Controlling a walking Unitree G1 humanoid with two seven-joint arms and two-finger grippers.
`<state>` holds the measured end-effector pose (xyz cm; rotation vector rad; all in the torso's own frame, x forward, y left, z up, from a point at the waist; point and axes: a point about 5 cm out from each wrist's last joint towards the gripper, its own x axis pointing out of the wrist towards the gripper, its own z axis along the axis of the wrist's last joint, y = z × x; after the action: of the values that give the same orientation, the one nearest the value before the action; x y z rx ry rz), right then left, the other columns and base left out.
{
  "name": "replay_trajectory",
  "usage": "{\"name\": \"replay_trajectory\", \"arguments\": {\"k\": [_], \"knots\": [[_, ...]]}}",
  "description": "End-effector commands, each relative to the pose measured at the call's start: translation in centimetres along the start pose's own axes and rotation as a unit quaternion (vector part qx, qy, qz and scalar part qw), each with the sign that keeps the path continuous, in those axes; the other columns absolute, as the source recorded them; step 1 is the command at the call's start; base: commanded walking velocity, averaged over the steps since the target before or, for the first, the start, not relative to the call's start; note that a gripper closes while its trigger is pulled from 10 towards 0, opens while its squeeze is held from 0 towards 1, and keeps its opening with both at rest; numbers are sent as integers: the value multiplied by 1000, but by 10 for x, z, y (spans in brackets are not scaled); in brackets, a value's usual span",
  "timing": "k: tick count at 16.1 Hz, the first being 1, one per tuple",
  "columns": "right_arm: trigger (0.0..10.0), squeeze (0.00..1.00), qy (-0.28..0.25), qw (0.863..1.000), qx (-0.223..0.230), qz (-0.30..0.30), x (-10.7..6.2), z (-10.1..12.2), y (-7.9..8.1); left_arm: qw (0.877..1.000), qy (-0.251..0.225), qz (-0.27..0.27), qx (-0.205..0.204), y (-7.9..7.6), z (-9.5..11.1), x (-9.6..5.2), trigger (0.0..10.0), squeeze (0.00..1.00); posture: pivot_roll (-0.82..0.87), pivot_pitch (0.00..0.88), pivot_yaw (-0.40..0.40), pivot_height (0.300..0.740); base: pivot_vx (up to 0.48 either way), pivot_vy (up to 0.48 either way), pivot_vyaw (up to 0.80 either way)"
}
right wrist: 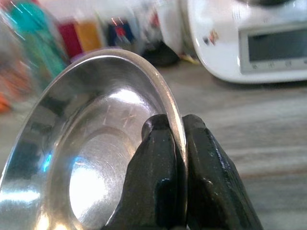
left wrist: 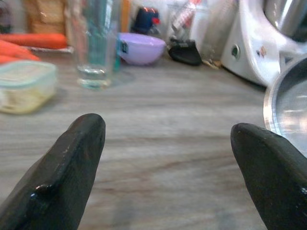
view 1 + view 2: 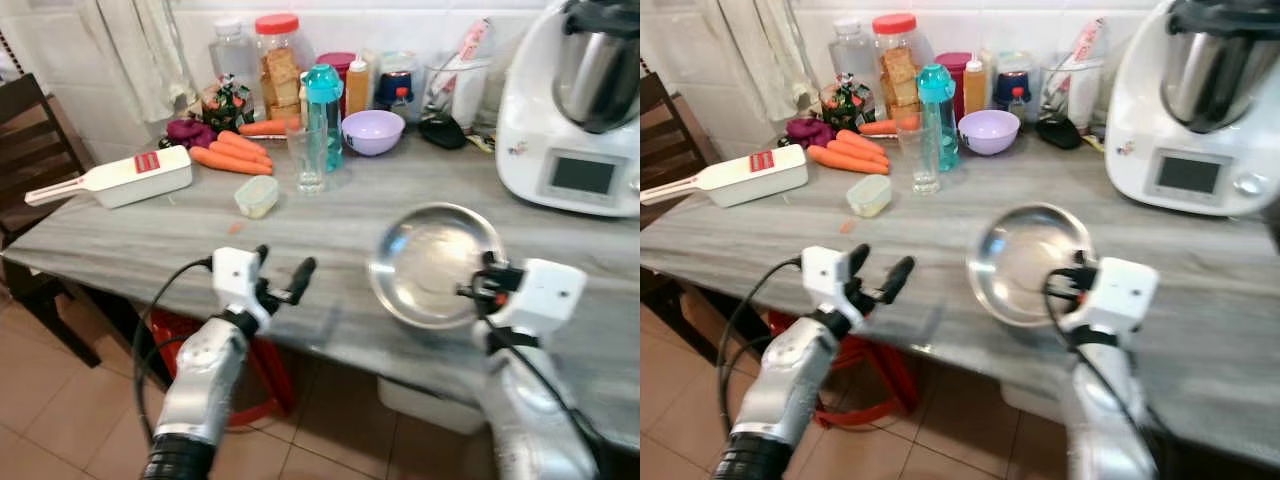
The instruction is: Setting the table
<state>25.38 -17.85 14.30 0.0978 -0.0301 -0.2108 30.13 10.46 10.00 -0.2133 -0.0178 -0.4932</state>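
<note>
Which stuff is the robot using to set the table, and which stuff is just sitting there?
Using:
steel plate, pinched at its rim by the right pincer
left pincer, open over the table

Just sitting there:
carrots
purple bowl
teal bottle
drinking glass
white kitchen machine

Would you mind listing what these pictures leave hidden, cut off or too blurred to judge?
- Steel plate: right pincer covers its near rim.
- Jars, right wrist view: blurred.
- Mixer, eye views: cut off by the edge.
- Small container: contents too small.
</note>
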Motion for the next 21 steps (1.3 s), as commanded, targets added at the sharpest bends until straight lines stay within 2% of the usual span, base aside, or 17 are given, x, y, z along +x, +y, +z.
{"name": "replay_trajectory", "arguments": {"k": [1, 2, 6, 7, 9, 10, 15, 19, 21], "knots": [[10000, 0, -3, 1000, -10, 11, 2, 2, 10, 1000, 5, 19, 24, 15, 2, -9, 10000, 0, -188, 9, 57, 740, 0, 0, 0], [10000, 0, 3, 1000, 16, 17, 2, -1, 11, 999, 6, 15, 33, 16, 2, -13, 10000, 0, -188, 9, 57, 740, 0, 0, 0], [10000, 0, 25, 999, 33, -15, 9, -7, 2, 996, 27, -43, 67, 13, -3, -31, 10000, 0, -179, 20, 57, 740, 0, 0, 0], [10000, 0, 49, 997, 64, -17, 10, -11, 2, 995, 33, -60, 73, 11, -4, -35, 10000, 0, -176, 22, 58, 740, 0, 0, 0], [10000, 0, 82, 993, 72, -40, 12, -21, -3, 991, 43, -97, 83, 8, -6, -42, 10000, 0, -170, 24, 56, 740, 0, 0, 0], [10000, 0, 93, 991, 88, -48, 13, -25, -3, 989, 46, -107, 88, 7, -6, -43, 10000, 0, -168, 23, 55, 740, 0, 0, 0], [10000, 0, 130, 984, 111, -55, 22, -30, 4, 987, 47, -126, 83, 2, -6, -43, 10000, 0, -172, 19, 54, 740, 0, 0, 0], [10000, 0, 175, 973, 144, -50, 26, -39, 17, 981, 52, -166, 84, -5, -8, -43, 10000, 0, -176, 14, 53, 740, 0, 0, 0], [10000, 0, 194, 968, 150, -43, 26, -43, 24, 978, 63, -188, 69, -9, -10, -44, 10000, 0, -173, 6, 52, 740, 0, 0, 0]]}}
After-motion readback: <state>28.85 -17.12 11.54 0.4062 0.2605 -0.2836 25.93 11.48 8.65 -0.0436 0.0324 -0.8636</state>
